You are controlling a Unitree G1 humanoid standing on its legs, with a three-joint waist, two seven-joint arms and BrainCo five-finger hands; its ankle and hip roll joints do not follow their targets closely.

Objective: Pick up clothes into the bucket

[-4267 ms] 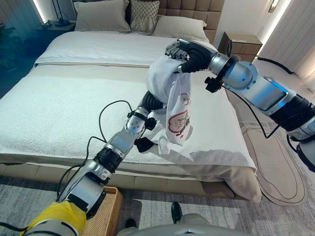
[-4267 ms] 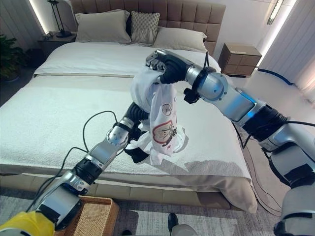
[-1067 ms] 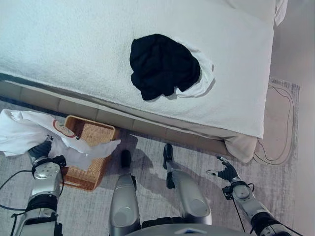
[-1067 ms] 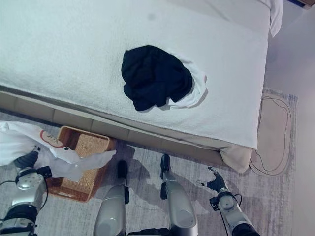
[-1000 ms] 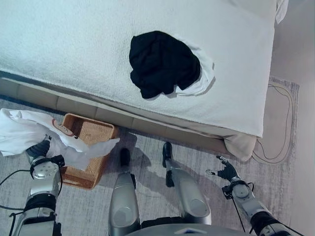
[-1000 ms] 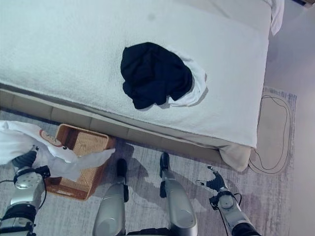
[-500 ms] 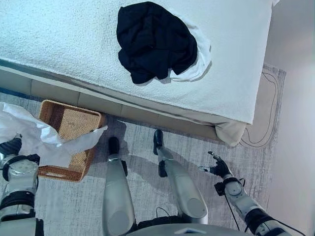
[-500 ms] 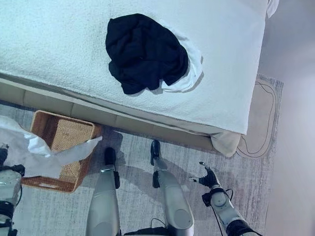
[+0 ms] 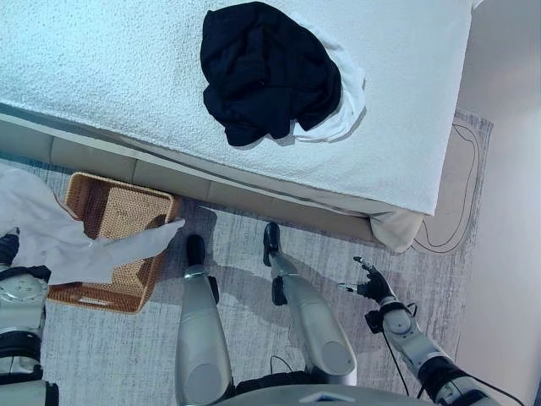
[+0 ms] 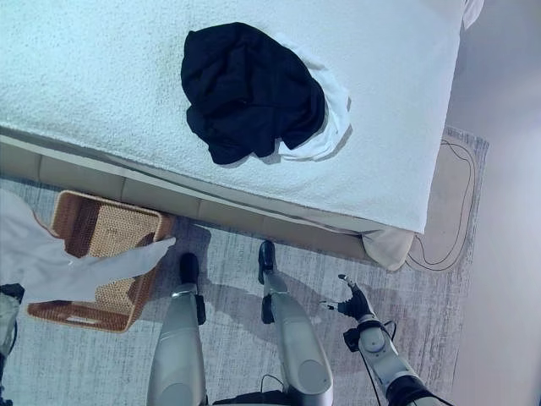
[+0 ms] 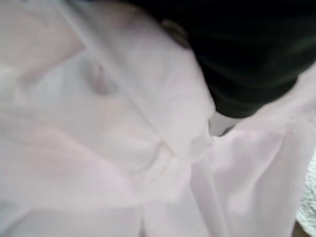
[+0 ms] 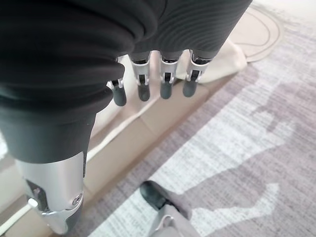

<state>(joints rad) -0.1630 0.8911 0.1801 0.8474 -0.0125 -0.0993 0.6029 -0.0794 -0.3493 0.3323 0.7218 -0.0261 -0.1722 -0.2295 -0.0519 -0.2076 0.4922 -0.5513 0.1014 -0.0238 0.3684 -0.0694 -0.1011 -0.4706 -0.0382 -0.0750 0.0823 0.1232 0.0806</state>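
Your left hand (image 9: 10,250) grips the white shirt (image 9: 51,241) (fingers buried in cloth), which trails from them toward the wicker basket (image 9: 127,207) just beside, one end draped across it. Right hand (image 9: 372,288) hangs relaxed, empty.

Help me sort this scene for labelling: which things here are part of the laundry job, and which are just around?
Part of the job:
white garment, draped over the wicker basket, at the left hand
black garment on the bed
white cloth beneath it

Just around:
rug beside the bed
right hand, open, holding nothing
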